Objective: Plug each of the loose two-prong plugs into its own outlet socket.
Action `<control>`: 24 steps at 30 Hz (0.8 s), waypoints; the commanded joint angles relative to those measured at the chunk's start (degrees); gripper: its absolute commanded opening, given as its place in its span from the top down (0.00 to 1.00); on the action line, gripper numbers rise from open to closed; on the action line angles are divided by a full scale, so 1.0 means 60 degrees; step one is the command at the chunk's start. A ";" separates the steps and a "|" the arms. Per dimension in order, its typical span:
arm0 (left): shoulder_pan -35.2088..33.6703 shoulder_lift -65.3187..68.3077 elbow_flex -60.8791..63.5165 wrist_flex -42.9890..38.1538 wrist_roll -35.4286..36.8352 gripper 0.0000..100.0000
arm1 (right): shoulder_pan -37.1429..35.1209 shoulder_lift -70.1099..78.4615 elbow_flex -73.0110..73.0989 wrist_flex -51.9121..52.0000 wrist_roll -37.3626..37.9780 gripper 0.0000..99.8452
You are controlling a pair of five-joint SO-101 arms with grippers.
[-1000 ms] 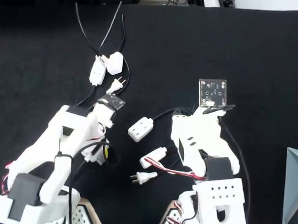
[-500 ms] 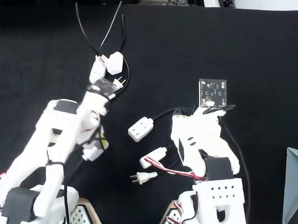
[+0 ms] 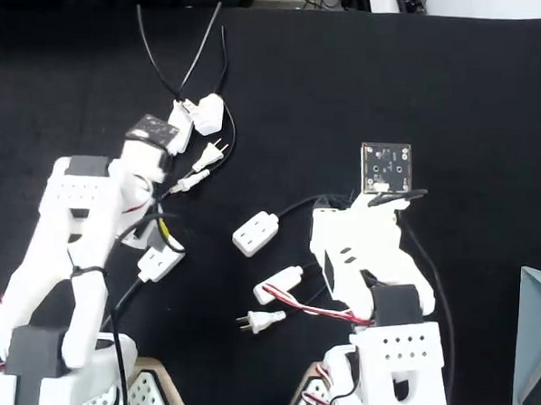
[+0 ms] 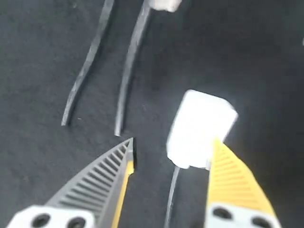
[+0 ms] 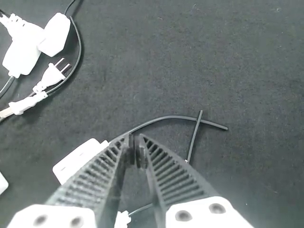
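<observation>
Robotics lab: black-draped test table [image 3: 476,95]

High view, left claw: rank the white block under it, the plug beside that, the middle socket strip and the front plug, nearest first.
1. White block, at the left claw, near side.
2. Loose plug, just beside, toward the middle.
3. Socket strip, mid-table.
4. Front plug, near edge.
</observation>
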 commanded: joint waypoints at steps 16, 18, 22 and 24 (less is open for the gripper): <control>0.0696 -0.1626 0.3114 -0.3121 -0.0718 0.75 | -0.0249 -0.0110 -0.0037 -0.0132 -0.0073 0.99; 0.0696 -0.1626 0.3436 -0.3487 -0.0718 0.75 | -0.0293 -0.0110 -0.0037 -0.0117 -0.0088 0.99; 0.0740 -0.1626 0.3875 -0.3897 -0.0703 0.76 | -0.0293 -0.0110 -0.0037 -0.0117 -0.0088 0.99; 0.0784 -0.1626 0.3919 -0.3795 -0.0689 0.76 | -0.0293 -0.0110 -0.0037 -0.0117 -0.0088 0.99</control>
